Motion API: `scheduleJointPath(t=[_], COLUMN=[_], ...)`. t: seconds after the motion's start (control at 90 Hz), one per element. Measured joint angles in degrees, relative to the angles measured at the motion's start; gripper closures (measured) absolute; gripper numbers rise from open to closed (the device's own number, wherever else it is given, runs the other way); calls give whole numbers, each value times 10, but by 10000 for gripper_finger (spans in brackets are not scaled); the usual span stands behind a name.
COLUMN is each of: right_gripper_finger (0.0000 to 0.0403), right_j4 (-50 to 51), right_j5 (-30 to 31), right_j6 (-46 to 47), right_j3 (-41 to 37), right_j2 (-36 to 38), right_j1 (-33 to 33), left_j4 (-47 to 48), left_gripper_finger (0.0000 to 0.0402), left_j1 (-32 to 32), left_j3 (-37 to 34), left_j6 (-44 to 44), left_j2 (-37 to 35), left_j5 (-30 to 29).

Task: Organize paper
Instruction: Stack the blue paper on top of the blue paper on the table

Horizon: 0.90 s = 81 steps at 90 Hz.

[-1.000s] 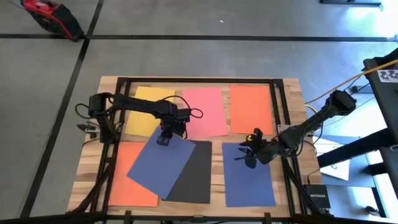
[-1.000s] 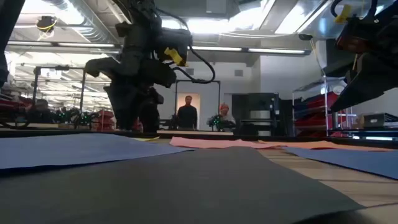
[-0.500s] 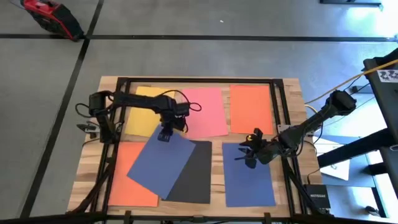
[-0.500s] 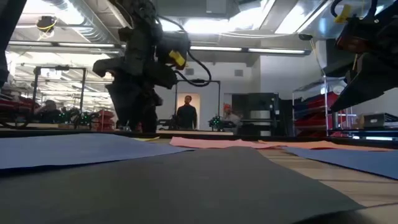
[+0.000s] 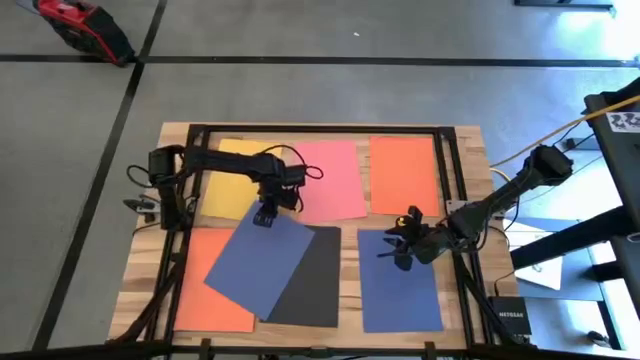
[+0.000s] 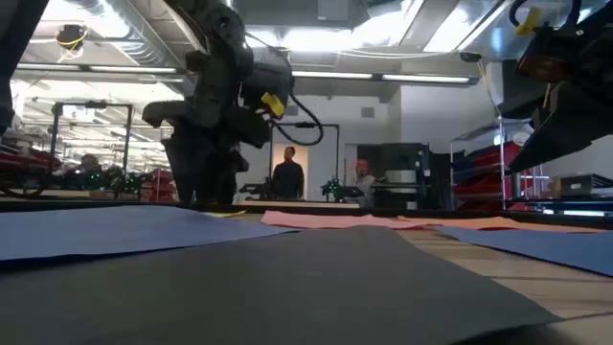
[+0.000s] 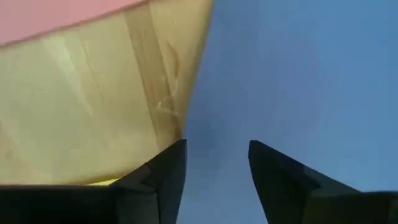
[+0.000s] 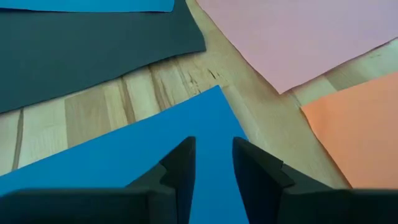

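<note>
The left gripper (image 5: 263, 216), fingers spread, hovers over the tilted blue sheet (image 5: 260, 262); the right gripper (image 5: 400, 247), fingers slightly apart, waits over another blue sheet (image 5: 400, 285).

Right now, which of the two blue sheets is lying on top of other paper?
The tilted blue sheet under the left hand: it overlaps the black sheet and an orange one. The other blue sheet lies on bare wood.
</note>
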<state>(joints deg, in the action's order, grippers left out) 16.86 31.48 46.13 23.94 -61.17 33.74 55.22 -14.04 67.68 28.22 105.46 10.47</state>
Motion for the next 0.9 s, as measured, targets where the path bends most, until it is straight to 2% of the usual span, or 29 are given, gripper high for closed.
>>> scheduleJointPath(t=[0.156, 0.567, 0.644, 0.778, 0.9], right_gripper_finger=[308, 308, 308, 308, 308], right_j4=[0, 1, 1, 1, 1], right_j5=[0, 0, 0, 0, 0], right_j6=[0, -1, -1, -1, -1], right_j3=[0, 0, 0, 0, 0], right_j2=[0, 0, 0, 0, 0], right_j1=[0, 0, 0, 0, 0], left_j4=[-4, -2, -5, -8, -7], left_gripper_finger=[242, 242, 247, 286, 351], left_j1=[0, 0, 1, 9, 11], left_j3=[0, 0, 0, 0, 0], left_j6=[4, 19, 18, 12, 7], left_j2=[10, 10, 10, 10, 10], left_j5=[-25, -26, -53, -116, -120])
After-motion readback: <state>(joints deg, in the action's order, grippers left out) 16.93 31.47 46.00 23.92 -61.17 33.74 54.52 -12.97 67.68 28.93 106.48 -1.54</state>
